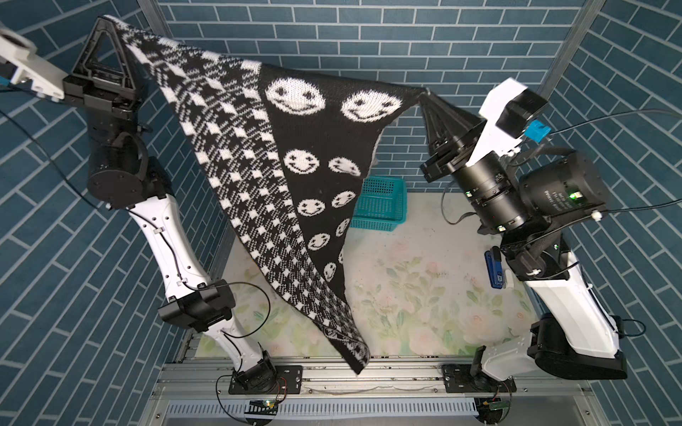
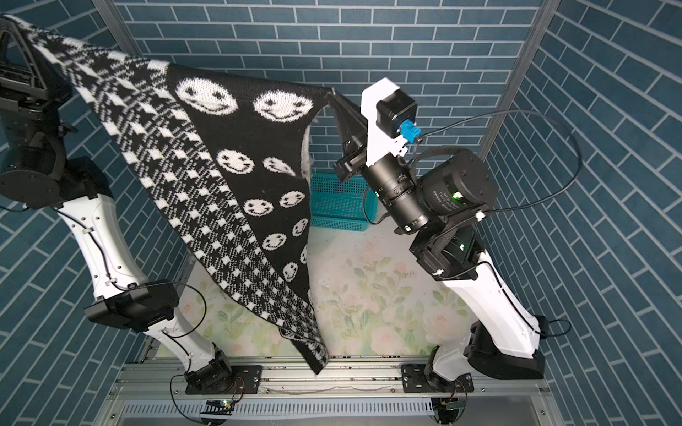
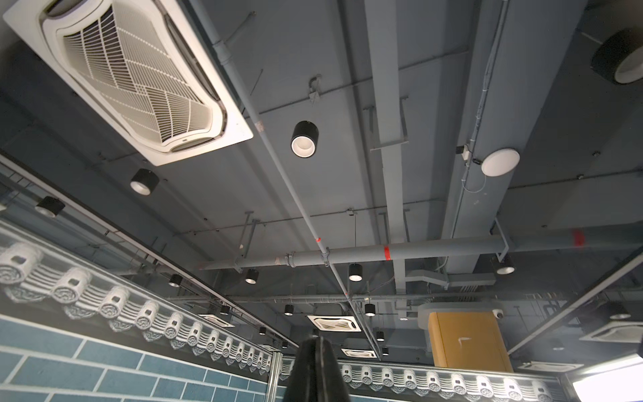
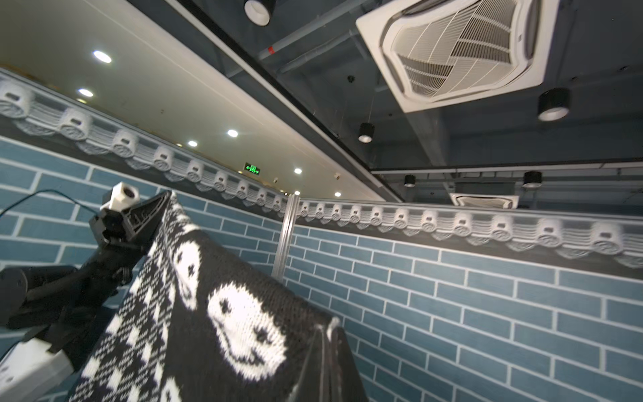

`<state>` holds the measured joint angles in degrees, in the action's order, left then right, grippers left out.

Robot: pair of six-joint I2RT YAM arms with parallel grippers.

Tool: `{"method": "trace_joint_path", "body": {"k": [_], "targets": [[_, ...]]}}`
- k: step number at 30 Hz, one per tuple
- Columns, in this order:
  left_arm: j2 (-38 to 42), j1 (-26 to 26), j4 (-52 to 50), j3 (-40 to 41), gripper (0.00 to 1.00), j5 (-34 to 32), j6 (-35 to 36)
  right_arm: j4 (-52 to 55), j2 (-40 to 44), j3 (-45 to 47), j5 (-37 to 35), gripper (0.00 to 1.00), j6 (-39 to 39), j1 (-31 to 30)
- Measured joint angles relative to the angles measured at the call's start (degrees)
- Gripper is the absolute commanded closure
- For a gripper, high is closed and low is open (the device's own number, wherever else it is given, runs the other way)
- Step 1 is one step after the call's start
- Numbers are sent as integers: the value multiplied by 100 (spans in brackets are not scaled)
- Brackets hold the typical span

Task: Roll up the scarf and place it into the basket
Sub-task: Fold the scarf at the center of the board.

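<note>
The scarf (image 1: 258, 166) is in the air, not on the table. It is stretched by its short end between two raised arms and hangs in front of the basket (image 1: 376, 210), covering the basket's side toward the left arm in both top views. Its long axis falls from that held edge down and away from the basket, and the narrow tail ends over the front rail (image 1: 387, 372); whether the tail rests there I cannot tell. The right gripper (image 1: 422, 94) is clenched on the corner with the smiley faces, high above the basket and the nearer of the two to it. The left gripper (image 1: 105, 20) is clamped on the houndstooth corner, well apart from the basket and out toward the side wall. In the left wrist view its fingers (image 3: 315, 369) show pressed together, though the cloth itself is out of that frame. Nothing is rolled yet. I judge the coming move to be a lowering that lays the length flat on the table (image 1: 424, 295) on the near side of the basket, where the floral surface looks bare. Around the basket stand blue brick-patterned walls (image 1: 369, 44), close on three sides.
</note>
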<state>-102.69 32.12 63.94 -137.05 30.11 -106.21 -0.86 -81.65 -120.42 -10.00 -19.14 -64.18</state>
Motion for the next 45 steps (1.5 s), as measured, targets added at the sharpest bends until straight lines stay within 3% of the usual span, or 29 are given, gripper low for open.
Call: {"method": "trace_joint_path", "body": {"k": [4,8,11,13,17,20,22,26,29,32,37,41,45], "targets": [[881,973,1174,1746,100,-212,-669,-437,133,1276,118,100,203,-673],[872,2031,2006,2280,100,-544,-1051,-413,-610,1073,304,100,267,-1416],[334,2802,2221,1668,100,-758,-1185,-243,-1429,199,402,100,155,-2026],[-186,3217,2090,758,100,-828,-1246,-160,-1707,-146,442,100,17,-2367],[-944,3294,1355,-1078,100,-822,-1296,-774,-1235,551,264,100,-367,-2601],[-796,2450,1010,-1172,100,-643,-1279,-1882,-144,2085,-328,100,-737,-2487],[-520,1351,769,-726,100,-306,-925,-2822,623,3003,-994,100,-1141,-2411],[-446,-1150,-269,-17,100,595,601,-4935,1268,3635,-2785,100,-2588,-2151],[-922,-2605,-1196,173,100,1143,1768,-6712,1298,3888,-4148,100,-4127,-1609],[-1499,-3582,-1912,525,100,1484,2662,-7818,1521,4728,-5289,100,-5167,-1143],[-2363,-4817,-2979,1261,100,1569,4015,-8489,2391,7093,-6951,100,-5727,-131],[-3414,-5626,-3123,984,100,1572,4304,-8443,3108,8100,-7648,100,-5552,522],[-4730,-6072,-3353,-535,100,1552,4260,-7069,3943,8048,-7858,100,-4347,911]]}}
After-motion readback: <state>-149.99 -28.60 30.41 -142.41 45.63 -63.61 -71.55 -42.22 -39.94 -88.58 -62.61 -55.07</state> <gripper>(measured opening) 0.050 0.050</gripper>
